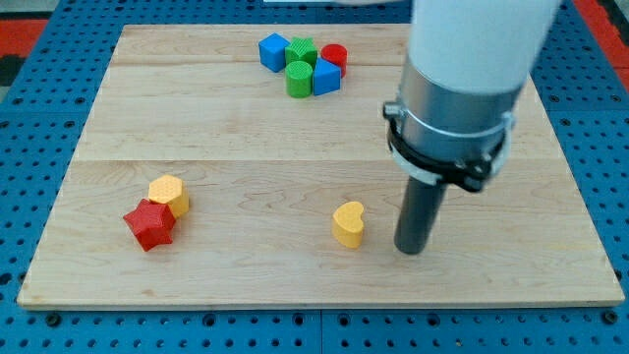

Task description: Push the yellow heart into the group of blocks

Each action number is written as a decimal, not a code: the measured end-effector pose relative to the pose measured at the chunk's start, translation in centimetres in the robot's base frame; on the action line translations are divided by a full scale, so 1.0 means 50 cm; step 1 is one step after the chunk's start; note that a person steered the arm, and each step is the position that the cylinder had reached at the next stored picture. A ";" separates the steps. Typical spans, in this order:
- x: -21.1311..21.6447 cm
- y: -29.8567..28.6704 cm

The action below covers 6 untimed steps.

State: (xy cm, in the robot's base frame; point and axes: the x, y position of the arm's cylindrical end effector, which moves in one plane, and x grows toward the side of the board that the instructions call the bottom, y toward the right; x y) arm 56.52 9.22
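Note:
The yellow heart (348,223) lies on the wooden board in the lower middle of the view. My tip (412,250) rests on the board just to the right of the heart, a small gap apart from it. A group of blocks sits at the view's top: a blue cube (273,51), a green star-like block (303,51), a red cylinder (334,57), a green cylinder (298,80) and a blue block (326,77), all touching or nearly so.
A yellow hexagonal block (169,194) and a red star block (149,224) touch each other at the view's lower left. The wooden board (511,265) lies on a blue perforated surface. The arm's white and grey body (462,88) hangs over the right part of the board.

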 end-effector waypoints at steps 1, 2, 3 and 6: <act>-0.014 -0.151; -0.112 -0.161; -0.198 -0.182; -0.463 -0.182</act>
